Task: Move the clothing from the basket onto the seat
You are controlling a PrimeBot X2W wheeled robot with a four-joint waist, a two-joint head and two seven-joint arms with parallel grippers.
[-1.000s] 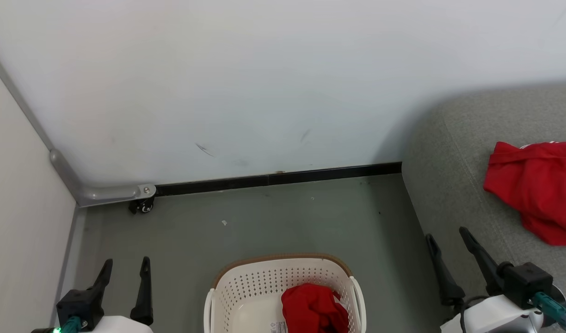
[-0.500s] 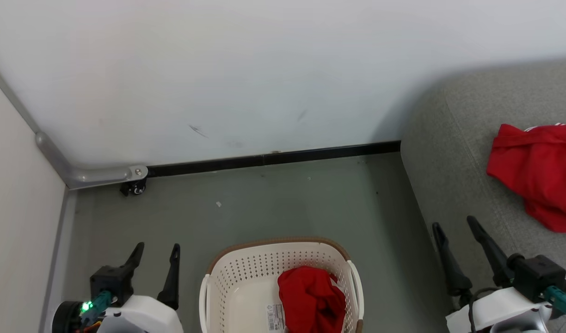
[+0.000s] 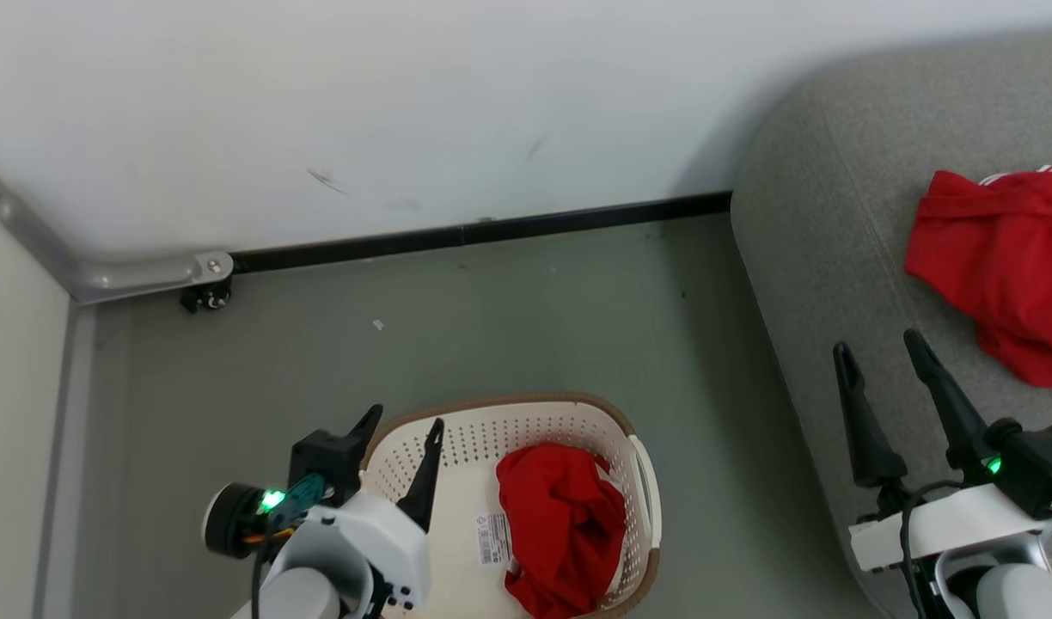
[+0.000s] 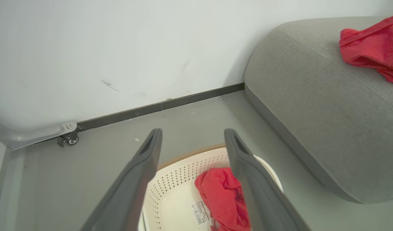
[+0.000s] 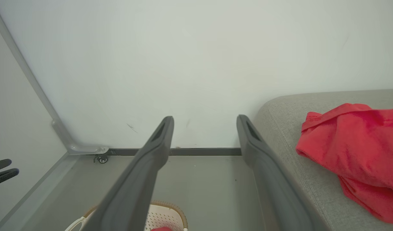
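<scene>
A crumpled red garment [image 3: 560, 524] lies in the right half of the basket [image 3: 492, 406], at the lower middle of the head view. Beside it is a barcode sticker [image 3: 492, 540] on the basket's bare bottom. The basket stands on the floor [image 3: 535, 318]. The grey seat [image 3: 818, 258] takes up the right side of the frame, and a second red garment [image 3: 999, 249] lies on it at the upper right.

The left hand [image 3: 406, 418] hangs above the basket's left rim, its fingers spread apart and empty. The right hand [image 3: 876, 342], at the lower right above the seat's edge, is also spread and holds nothing.

The garment looks light, soft and limp, and not fragile. It will likely sag and trail once lifted, and a loose end could catch on the rim. The raised, bunched fold at the top of the heap seems the best hold. Pinching deep there would gather several layers, and a high lift should clear the basket wall.
</scene>
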